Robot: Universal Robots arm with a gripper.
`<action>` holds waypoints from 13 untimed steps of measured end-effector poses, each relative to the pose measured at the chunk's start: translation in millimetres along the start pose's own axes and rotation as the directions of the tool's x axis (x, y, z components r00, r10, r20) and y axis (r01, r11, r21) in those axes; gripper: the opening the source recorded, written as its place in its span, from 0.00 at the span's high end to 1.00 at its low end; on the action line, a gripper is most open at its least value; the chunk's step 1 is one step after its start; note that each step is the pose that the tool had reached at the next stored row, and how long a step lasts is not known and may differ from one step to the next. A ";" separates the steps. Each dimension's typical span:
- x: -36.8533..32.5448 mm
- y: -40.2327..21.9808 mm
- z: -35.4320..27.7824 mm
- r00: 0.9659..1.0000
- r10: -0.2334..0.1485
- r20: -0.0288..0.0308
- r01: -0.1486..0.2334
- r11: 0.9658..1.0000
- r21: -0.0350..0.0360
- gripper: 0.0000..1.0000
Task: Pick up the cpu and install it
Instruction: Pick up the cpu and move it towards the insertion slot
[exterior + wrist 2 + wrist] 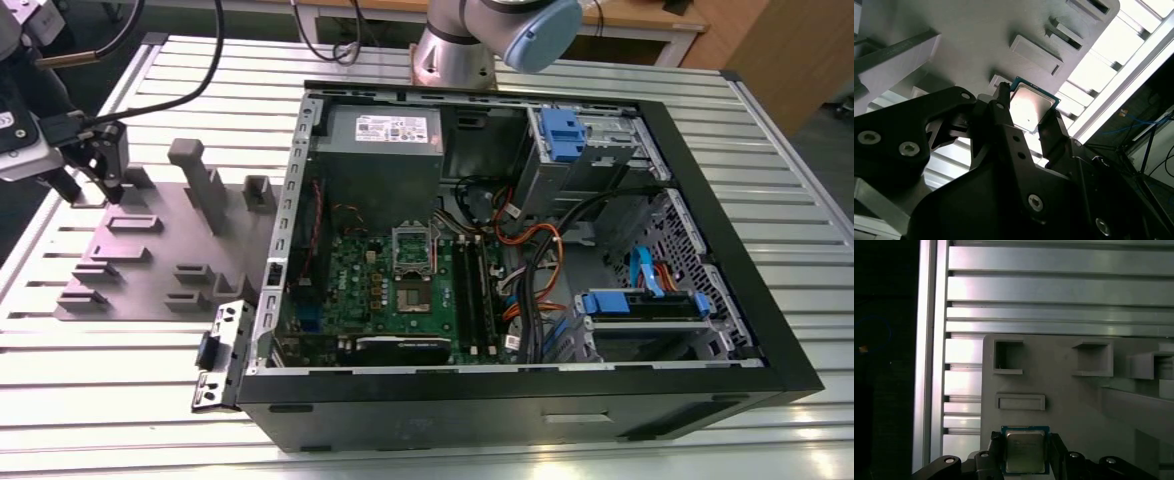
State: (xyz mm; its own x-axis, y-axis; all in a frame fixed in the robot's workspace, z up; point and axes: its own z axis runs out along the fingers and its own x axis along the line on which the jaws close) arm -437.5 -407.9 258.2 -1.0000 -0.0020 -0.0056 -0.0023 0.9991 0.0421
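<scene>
Silver-topped cpu [1025,450] sits clamped by its edges in the gripper [1029,114] at the grey tray [1079,405]; such thin purchase could let it tilt or slip.

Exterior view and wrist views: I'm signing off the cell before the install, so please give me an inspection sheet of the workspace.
Surface: slatted metal table, with a grey fixture plate on it.
Job's things: cpu gripped at the fixture plate; motherboard exposed in the open computer case.
Clutter: nothing seen.
Grippers: gripper shut on the cpu, one finger on either side.
Cables: orange and blue wiring inside the case; black cable running to the gripper.
Surroundings: arm base behind the case; wooden furniture beyond.
</scene>
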 end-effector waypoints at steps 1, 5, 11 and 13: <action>0.0 0.0 -0.3 1.000 0.000 0.000 0.000 1.000 0.000 0.53; 0.0 0.0 -1.4 1.000 0.000 0.000 0.000 1.000 0.000 0.53; 0.0 0.1 -2.5 1.000 0.000 0.000 0.000 1.000 0.000 0.53; 0.0 0.1 -2.9 1.000 0.000 0.000 0.000 1.000 0.000 0.53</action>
State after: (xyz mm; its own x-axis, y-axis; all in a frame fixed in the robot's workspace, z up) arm -437.5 -407.9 261.1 -1.0000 -0.0021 -0.0057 -0.0023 0.9991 0.0421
